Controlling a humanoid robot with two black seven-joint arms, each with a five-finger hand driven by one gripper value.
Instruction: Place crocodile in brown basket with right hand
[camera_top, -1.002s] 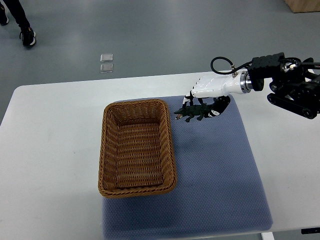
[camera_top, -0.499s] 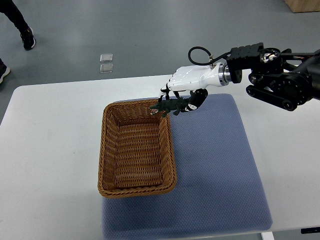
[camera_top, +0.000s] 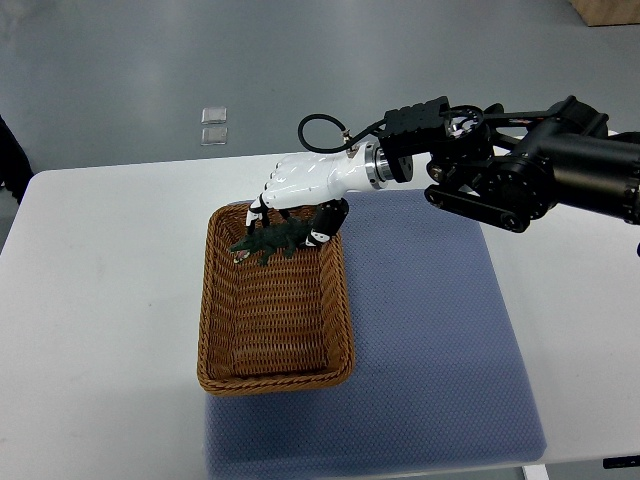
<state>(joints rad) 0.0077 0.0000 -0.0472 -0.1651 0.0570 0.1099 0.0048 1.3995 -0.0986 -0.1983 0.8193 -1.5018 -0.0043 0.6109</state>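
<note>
Woven wicker basket (camera_top: 273, 330), textured cloth mat (camera_top: 430, 340), glossy plastic right hand (camera_top: 300, 185).

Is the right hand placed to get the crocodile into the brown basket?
Probably yes: the right hand, holding the crocodile, hangs over the far end of the brown basket, and nothing covers its open top.

We see one arm only: a black jointed forearm (camera_top: 520, 172) comes in from three o'clock and stretches toward nine o'clock. A silver wrist ring (camera_top: 378, 166) joins it to the glossy white right hand (camera_top: 300, 183), held palm down, with a looped black cable (camera_top: 318, 133) at the hand's twelve o'clock. The black-tipped fingers (camera_top: 260, 207) curl down at seven o'clock and, with the thumb, grip a dark green toy crocodile (camera_top: 270, 240).
</note>
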